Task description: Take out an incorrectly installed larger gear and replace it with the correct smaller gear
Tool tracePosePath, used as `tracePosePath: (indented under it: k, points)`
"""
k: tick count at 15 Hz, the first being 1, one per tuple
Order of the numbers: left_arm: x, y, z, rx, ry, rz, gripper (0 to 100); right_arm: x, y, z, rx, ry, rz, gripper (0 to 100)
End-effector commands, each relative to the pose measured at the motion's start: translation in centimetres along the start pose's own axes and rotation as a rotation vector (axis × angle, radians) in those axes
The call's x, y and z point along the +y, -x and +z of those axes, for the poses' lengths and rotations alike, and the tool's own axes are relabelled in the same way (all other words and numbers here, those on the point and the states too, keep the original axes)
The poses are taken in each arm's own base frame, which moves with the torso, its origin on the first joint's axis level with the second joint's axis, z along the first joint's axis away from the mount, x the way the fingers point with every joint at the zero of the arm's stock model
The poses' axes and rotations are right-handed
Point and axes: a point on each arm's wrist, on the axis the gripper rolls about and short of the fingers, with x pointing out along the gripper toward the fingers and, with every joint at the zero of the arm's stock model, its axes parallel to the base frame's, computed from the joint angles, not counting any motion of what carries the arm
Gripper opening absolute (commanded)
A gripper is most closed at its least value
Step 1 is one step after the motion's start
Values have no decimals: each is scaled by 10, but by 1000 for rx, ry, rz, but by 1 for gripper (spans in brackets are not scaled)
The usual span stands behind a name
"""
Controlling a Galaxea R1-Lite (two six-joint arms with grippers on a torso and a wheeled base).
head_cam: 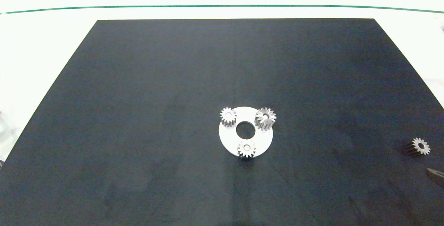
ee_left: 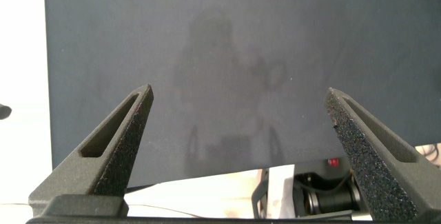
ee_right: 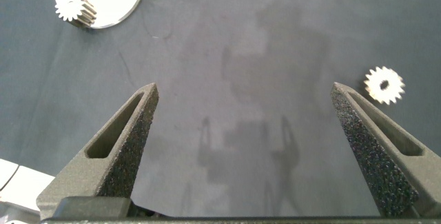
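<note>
A round silver plate (head_cam: 258, 142) with a centre hole lies on the black mat. Three gears stand on it. The larger gear (head_cam: 265, 117), with long pointed teeth, is at the plate's back right. Two small gears sit at its back left (head_cam: 228, 116) and front (head_cam: 246, 148). The smaller gear (head_cam: 420, 146) lies loose near the mat's right edge and also shows as the smaller gear (ee_right: 384, 85) in the right wrist view. My right gripper (ee_right: 244, 87) hovers open over bare mat, between that gear and the plate (ee_right: 103, 10). My left gripper (ee_left: 239, 93) is open over the mat's left part, holding nothing.
The black mat (head_cam: 138, 115) covers most of a white table (head_cam: 41, 45). A green line (head_cam: 222, 6) runs across the table's far side. A dark tip of the right arm (head_cam: 436, 174) pokes in at the right edge, just in front of the loose gear.
</note>
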Motion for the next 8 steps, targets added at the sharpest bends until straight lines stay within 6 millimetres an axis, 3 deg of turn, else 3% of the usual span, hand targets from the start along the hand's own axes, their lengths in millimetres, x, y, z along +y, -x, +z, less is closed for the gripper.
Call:
tracePosePath:
  k: [1, 8]
  points:
    - [1, -7, 8, 36, -5, -14, 100, 5, -34, 15, 98, 26, 46, 100]
    - [1, -12, 9, 63, -5, -50, 100, 13, -89, 39, 196, 62, 91, 100]
